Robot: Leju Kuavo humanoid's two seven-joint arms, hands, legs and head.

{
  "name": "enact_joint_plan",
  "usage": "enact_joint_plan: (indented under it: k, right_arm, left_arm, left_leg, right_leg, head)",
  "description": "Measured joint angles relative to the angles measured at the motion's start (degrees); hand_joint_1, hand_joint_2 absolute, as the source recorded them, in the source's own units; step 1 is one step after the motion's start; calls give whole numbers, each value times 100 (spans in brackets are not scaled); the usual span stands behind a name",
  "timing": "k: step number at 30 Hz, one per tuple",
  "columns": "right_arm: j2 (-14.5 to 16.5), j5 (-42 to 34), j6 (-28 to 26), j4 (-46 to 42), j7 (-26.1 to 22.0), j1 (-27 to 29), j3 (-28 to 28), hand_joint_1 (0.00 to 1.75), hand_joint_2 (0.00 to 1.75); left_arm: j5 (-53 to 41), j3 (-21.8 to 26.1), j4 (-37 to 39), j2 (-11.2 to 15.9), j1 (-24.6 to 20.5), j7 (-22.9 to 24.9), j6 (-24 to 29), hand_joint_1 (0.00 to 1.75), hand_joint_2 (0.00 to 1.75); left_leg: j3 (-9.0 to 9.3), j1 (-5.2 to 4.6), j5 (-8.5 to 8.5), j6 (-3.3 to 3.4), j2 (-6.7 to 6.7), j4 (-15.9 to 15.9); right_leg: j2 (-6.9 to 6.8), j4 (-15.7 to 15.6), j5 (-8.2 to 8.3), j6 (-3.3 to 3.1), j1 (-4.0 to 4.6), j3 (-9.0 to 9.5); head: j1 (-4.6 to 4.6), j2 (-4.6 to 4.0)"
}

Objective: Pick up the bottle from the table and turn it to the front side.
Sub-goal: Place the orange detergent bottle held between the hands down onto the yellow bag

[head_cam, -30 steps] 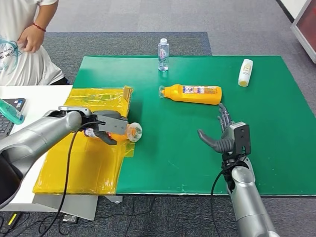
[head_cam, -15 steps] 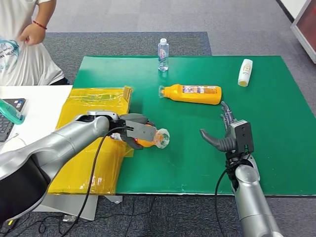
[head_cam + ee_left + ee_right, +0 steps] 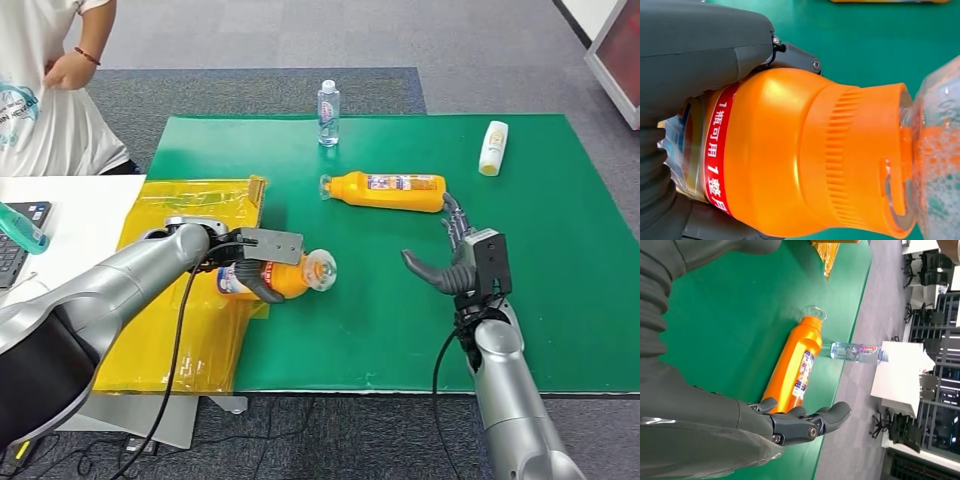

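At the far left a person in a white shirt [image 3: 45, 100] stands beside the worktop's white end [image 3: 72, 215], where a crinkled yellow plastic sheet [image 3: 181, 320] spreads onto the green mat [image 3: 362, 330]. Over the sheet's edge the left hand [image 3: 253, 262] grips the orange plastic bottle with a clear domed cap [image 3: 290, 275] around its red-banded body, fingers [image 3: 794, 55] wrapped short of the shoulder, holding it on its side with the cap toward the mat's middle. The grip looks close to the label end, so the smooth body could slip or roll in the fingers when turned, and the cap might strike the mat if the wrist dips. Further along stand a small clear water bottle [image 3: 327, 100] and a second long orange bottle lying flat [image 3: 392, 191]. The right hand [image 3: 456, 265] hovers just beside that bottle, fingers spread and holding nothing; a careless reach could nudge it. A small white bottle [image 3: 494, 147] lies far right.
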Motion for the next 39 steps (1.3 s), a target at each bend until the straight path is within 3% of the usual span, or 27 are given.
enact_joint_plan:
  k: [9,20,33,39]
  right_arm:
    - [0,2,-9,213,-2,-121,109,0,175]
    - [0,-17,-5,637,-71,-374,257,0,175]
    - [-1,-95,-34,1029,-143,-493,309,0,175]
    - [-112,-121,-153,1176,-171,-427,299,0,175]
  left_arm:
    - [-60,43,104,-78,-4,476,-139,175,175]
    - [-104,-16,269,-124,-22,1017,-831,175,175]
    - [-1,-56,390,-97,38,1186,-779,175,175]
    - [-99,-126,414,-61,115,1370,-401,175,175]
  left_leg:
    - [38,2,-11,-8,4,-3]
    - [44,2,-11,-8,4,-3]
    - [53,2,-21,-11,5,-4]
    - [60,2,-22,-11,6,-5]
  right_leg:
    - [8,1,-8,-11,2,31]
    - [7,1,-10,-9,2,38]
    - [10,1,-17,-13,1,42]
    - [11,1,-20,-16,2,45]
  head:
    - [1,0]
    - [1,0]
    - [1,0]
    - [1,0]
